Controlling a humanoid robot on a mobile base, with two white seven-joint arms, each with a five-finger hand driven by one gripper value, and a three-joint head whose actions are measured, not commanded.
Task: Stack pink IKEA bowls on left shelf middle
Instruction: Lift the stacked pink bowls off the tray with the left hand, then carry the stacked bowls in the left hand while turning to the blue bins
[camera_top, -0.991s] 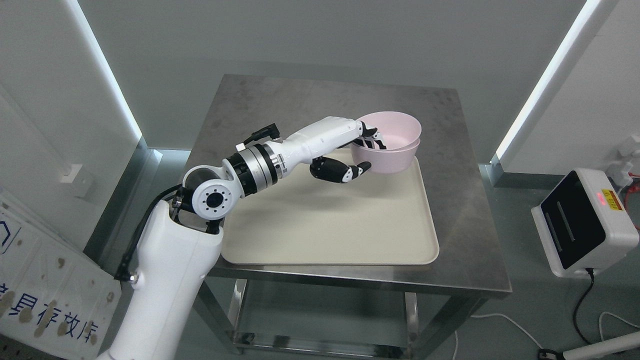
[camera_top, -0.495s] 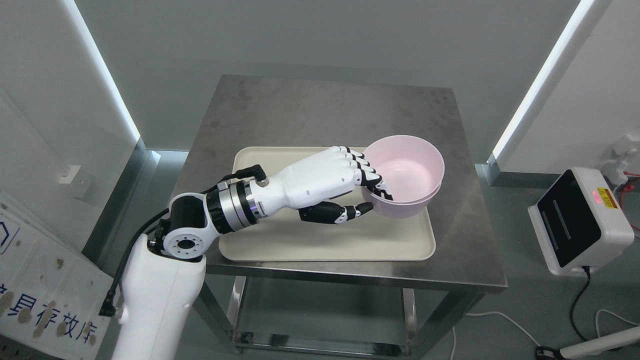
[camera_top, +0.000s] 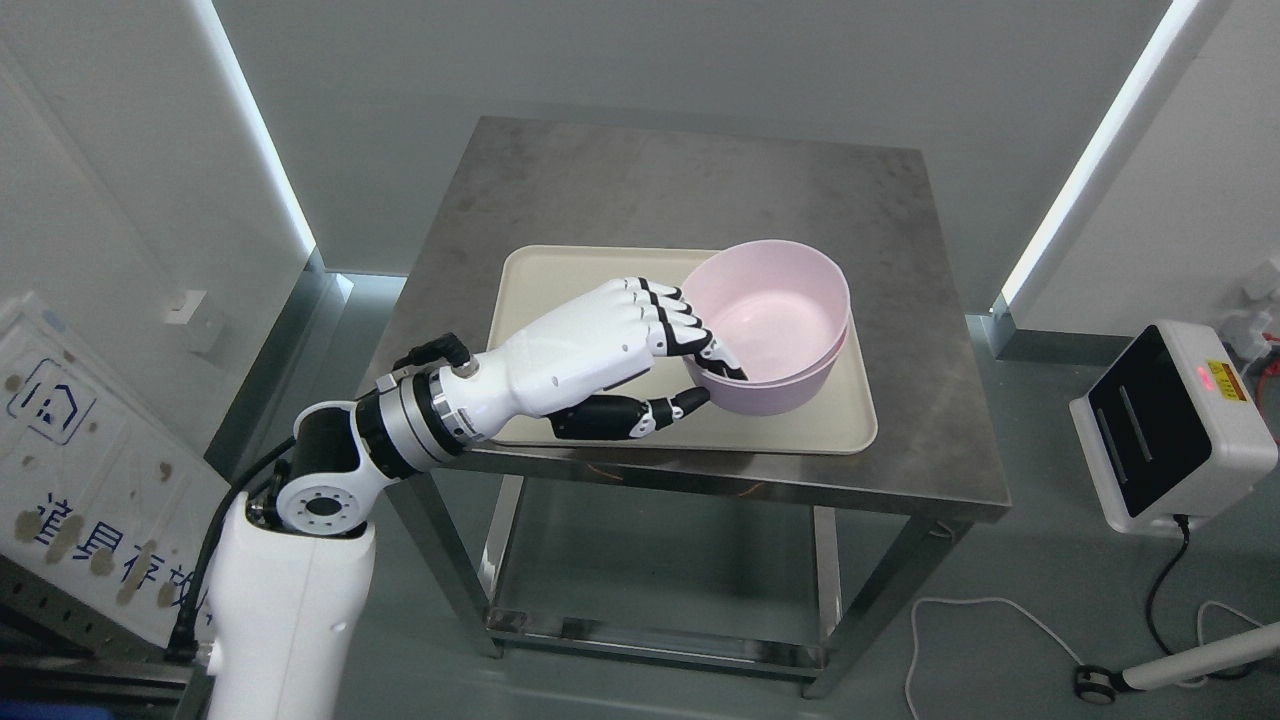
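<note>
Overhead, steel table (camera_top: 640, 190), cream tray (camera_top: 800, 430), grey walls (camera_top: 600, 50)

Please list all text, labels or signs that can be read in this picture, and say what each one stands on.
White board, lower left: blue Chinese characters under a house logo, cut off and stained; not surely readable.
Yellow sticker on the white device, right: too small to read.
Pink bowls, tray, table, left hand: no text visible.
</note>
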